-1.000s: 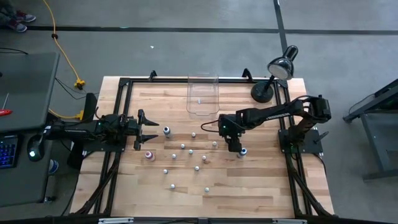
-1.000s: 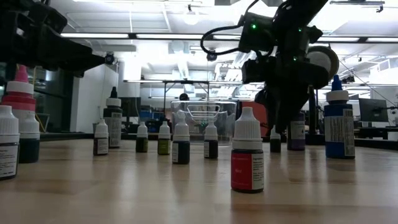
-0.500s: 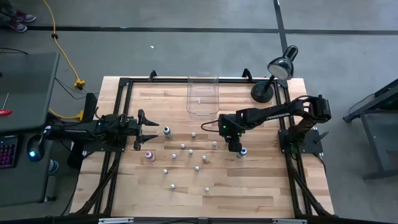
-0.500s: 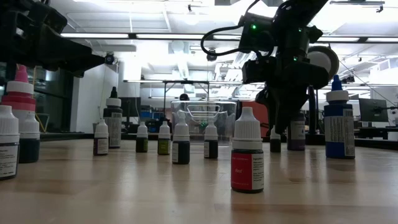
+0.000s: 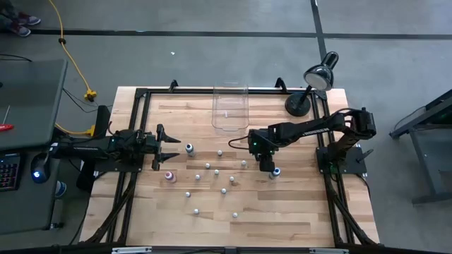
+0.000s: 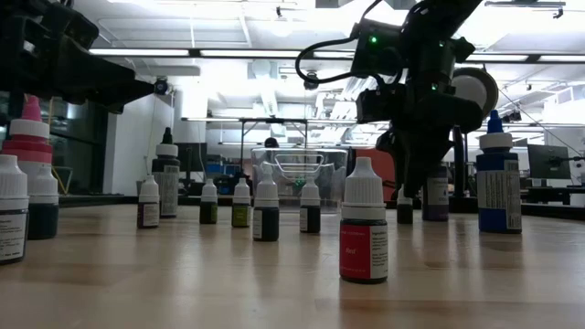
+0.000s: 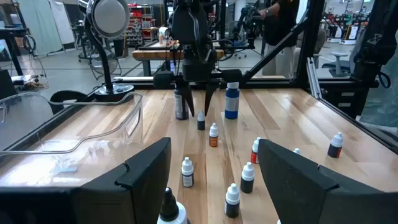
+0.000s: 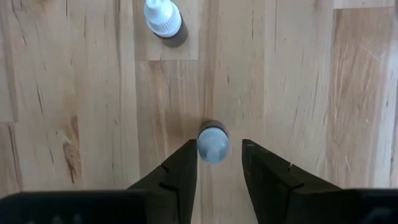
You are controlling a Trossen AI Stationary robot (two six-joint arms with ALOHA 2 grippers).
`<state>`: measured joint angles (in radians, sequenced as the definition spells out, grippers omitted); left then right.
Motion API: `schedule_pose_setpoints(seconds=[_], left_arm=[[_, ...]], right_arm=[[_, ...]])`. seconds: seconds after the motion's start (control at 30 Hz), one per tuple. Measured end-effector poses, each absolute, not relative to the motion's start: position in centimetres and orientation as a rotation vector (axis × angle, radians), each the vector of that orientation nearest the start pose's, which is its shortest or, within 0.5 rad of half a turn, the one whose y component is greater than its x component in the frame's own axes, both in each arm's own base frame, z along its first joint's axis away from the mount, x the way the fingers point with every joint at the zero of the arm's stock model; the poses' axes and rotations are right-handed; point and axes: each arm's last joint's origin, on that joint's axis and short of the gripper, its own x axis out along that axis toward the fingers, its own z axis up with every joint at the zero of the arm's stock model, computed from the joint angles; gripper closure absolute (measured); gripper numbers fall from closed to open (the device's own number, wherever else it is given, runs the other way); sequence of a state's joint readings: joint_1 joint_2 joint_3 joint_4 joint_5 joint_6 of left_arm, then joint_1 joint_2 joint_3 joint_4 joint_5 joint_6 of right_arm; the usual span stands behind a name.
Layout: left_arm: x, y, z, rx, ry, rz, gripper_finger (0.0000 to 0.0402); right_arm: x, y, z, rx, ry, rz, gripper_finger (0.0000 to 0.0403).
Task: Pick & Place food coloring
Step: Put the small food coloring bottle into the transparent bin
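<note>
Several tiny food coloring bottles (image 5: 217, 171) stand upright on the wooden table. Taller ones stand among them: a blue one (image 5: 275, 171), a pink one (image 5: 169, 176) and a dark one (image 5: 189, 148). My right gripper (image 8: 219, 149) points down, open, over a small whitish-capped bottle (image 8: 212, 145). Its fingers stand on either side of the cap. The same bottle shows in the low view (image 6: 405, 208) and in the left wrist view (image 7: 201, 120). My left gripper (image 5: 169, 148) waits open and empty at the table's left. My right gripper comes from above, pointing down, with the small bottle's cap (image 8: 212, 149) between its open fingers. One finger (image 8: 186, 163) lies right beside the cap; I cannot tell whether it touches. A gap shows on the other side. The bottle stands upright on the table.
A clear rectangular plastic bin (image 5: 230, 107) sits at the far middle of the table. A black desk lamp (image 5: 311, 85) stands at the far right corner. Another small bottle (image 8: 163, 17) stands close to the right gripper. A black frame (image 5: 141, 95) runs along the table's edges.
</note>
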<state>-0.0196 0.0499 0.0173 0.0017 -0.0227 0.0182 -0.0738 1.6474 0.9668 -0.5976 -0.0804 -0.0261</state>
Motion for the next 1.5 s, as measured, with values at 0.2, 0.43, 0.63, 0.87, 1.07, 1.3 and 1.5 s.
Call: schedule_pose_setpoints(seconds=[0.2,0.43,0.63,0.87,1.07,1.3,1.5], left_arm=[[9.98,-0.13,16.57,0.019,0.031,0.002,0.0163],[9.98,-0.13,16.56,0.019,0.031,0.002,0.0163],[9.98,-0.13,16.56,0.019,0.031,0.003,0.0163],[9.98,-0.13,16.57,0.019,0.031,0.002,0.0163],[9.98,-0.13,16.57,0.019,0.031,0.003,0.0163],[9.98,-0.13,16.55,0.019,0.031,0.003,0.0163],[9.98,-0.13,16.56,0.019,0.031,0.003,0.0163]], right_arm=[[29.56,-1.95,16.68,0.077,1.274,0.023,0.0286],[29.56,-1.94,16.68,0.078,1.274,0.025,0.0286],[29.56,-1.95,16.68,0.078,1.274,0.024,0.0286],[29.56,-1.94,16.68,0.079,1.274,0.025,0.0298],[29.56,-1.93,16.68,0.082,1.274,0.029,0.0334],[29.57,-1.91,16.68,0.087,1.273,0.036,0.0356],[29.61,-1.91,17.18,0.089,1.243,0.038,0.0356]])
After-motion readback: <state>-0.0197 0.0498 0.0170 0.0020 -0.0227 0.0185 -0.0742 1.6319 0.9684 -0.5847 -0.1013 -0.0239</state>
